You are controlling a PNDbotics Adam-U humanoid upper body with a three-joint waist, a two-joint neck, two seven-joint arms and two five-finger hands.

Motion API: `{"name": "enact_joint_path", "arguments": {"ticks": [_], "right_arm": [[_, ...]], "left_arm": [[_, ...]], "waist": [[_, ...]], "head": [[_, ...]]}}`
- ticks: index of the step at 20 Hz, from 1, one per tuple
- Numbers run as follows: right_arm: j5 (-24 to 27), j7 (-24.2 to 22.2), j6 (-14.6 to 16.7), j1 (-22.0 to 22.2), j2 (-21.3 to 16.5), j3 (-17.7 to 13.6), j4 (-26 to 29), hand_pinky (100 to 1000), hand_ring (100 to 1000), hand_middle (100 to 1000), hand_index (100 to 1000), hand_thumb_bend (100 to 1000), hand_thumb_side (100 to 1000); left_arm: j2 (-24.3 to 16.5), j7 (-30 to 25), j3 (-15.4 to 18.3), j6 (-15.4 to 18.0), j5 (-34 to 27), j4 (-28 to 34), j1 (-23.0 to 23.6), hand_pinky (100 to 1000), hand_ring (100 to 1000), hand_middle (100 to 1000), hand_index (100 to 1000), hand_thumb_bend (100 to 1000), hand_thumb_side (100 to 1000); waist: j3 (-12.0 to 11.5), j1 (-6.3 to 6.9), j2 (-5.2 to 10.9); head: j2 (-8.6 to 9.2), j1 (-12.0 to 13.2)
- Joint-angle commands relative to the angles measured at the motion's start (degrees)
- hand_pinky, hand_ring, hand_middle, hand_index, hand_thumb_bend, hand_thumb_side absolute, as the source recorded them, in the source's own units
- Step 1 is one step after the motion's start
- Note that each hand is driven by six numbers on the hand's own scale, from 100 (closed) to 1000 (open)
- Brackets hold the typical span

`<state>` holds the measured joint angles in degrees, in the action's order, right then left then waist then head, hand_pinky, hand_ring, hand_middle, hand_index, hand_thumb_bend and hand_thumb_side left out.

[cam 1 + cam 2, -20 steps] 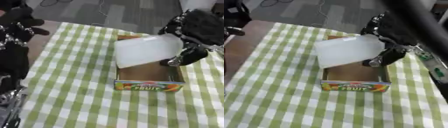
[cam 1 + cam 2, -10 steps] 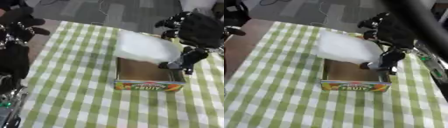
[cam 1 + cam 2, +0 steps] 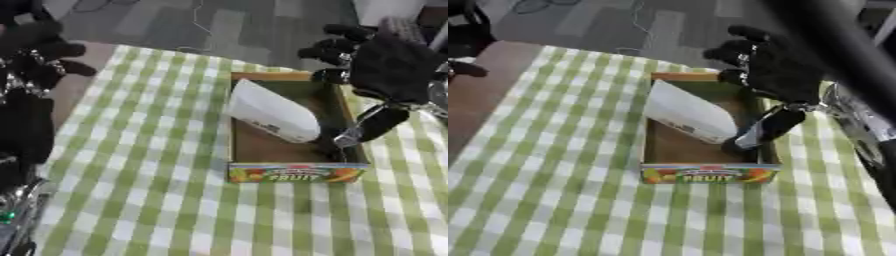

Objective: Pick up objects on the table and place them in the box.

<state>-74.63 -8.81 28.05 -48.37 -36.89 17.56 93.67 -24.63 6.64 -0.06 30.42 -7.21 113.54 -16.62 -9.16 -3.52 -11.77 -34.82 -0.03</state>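
Note:
A white, pale packet (image 3: pixel 271 113) lies tilted inside the brown cardboard box (image 3: pixel 262 147), whose front panel reads FRUIT. It leans against the box's left wall and nothing holds it. My right hand (image 3: pixel 389 70) hovers over the box's right rim, black fingers spread toward the far left, thumb (image 3: pixel 372 127) hanging down by the right wall. It is open and apart from the packet. At the left edge my left hand (image 3: pixel 39 55) is raised beside the table, fingers relaxed and holding nothing.
The box stands on a green-and-white checked tablecloth (image 3: pixel 140 175) that reaches the front and left. Bare brown table (image 3: pixel 483 90) shows at the far left. Grey floor with a cable lies beyond the far edge.
The white packet, held up at the box's far side by my right hand a second ago, has dropped into the box. The right hand has let go and spread open.

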Motion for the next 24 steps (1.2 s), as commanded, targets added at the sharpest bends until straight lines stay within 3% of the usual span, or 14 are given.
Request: {"name": "enact_joint_path", "arguments": {"ticks": [1, 4, 7, 8, 10, 13, 17, 24], "right_arm": [[0.61, 0.70, -0.16, -0.20, -0.81, -1.20, 0.09, 981, 861, 924, 762, 776, 1000], [1.85, 0.87, -0.76, 0.68, -0.56, -1.35, -0.36, 976, 860, 922, 764, 765, 1000], [4.84, 1.37, -1.77, 1.86, -0.49, -1.57, -0.73, 893, 834, 889, 776, 718, 1000], [6.62, 1.75, -2.16, 2.28, -0.68, -1.56, -0.39, 904, 837, 891, 776, 718, 1000], [10.69, 2.50, -2.90, 3.03, -1.28, -1.42, 1.18, 799, 812, 863, 781, 718, 1000], [20.34, 3.31, -4.87, 4.54, -3.00, -1.13, 6.00, 708, 786, 830, 787, 693, 1000], [34.92, 2.30, -9.84, 6.45, -3.49, -1.79, 11.15, 559, 740, 778, 803, 667, 1000], [58.28, 5.54, -16.48, 10.75, -7.69, -5.62, 20.34, 435, 655, 710, 789, 601, 978]], "left_arm": [[-1.24, -0.14, 0.26, 0.11, -0.33, 1.05, -0.58, 594, 739, 792, 877, 600, 914], [-1.40, -0.01, 0.42, 0.17, -0.25, 1.05, -0.58, 595, 739, 792, 877, 600, 914], [-1.68, 0.18, 0.64, 0.14, -0.05, 1.05, -0.49, 596, 739, 792, 876, 600, 915], [-1.85, 0.25, 0.72, 0.15, 0.04, 1.05, -0.40, 596, 739, 792, 876, 600, 915], [-2.18, 0.38, 0.83, 0.11, 0.19, 1.05, -0.22, 596, 740, 792, 876, 599, 915], [-2.70, 0.53, 0.91, -0.03, 0.43, 1.05, 0.15, 598, 741, 793, 876, 598, 916], [-2.98, 0.85, 1.14, -0.10, 0.79, 1.05, 0.72, 602, 742, 794, 875, 597, 917], [-4.04, 1.49, 1.62, -0.29, 1.16, 1.05, 2.46, 610, 743, 795, 873, 596, 917]], "waist": [[0.11, 0.16, 0.78], [0.39, 0.17, 0.79], [1.13, 0.13, 0.89], [1.54, 0.08, 0.97], [2.45, -0.04, 1.20], [4.16, -0.19, 1.73], [6.18, -0.07, 2.51], [9.35, -0.06, 5.60]], "head": [[1.08, -0.03], [1.32, 0.33], [2.14, 0.45], [2.56, 0.42], [3.46, 0.28], [4.18, 0.61], [5.13, 0.21], [6.23, -0.84]]}}
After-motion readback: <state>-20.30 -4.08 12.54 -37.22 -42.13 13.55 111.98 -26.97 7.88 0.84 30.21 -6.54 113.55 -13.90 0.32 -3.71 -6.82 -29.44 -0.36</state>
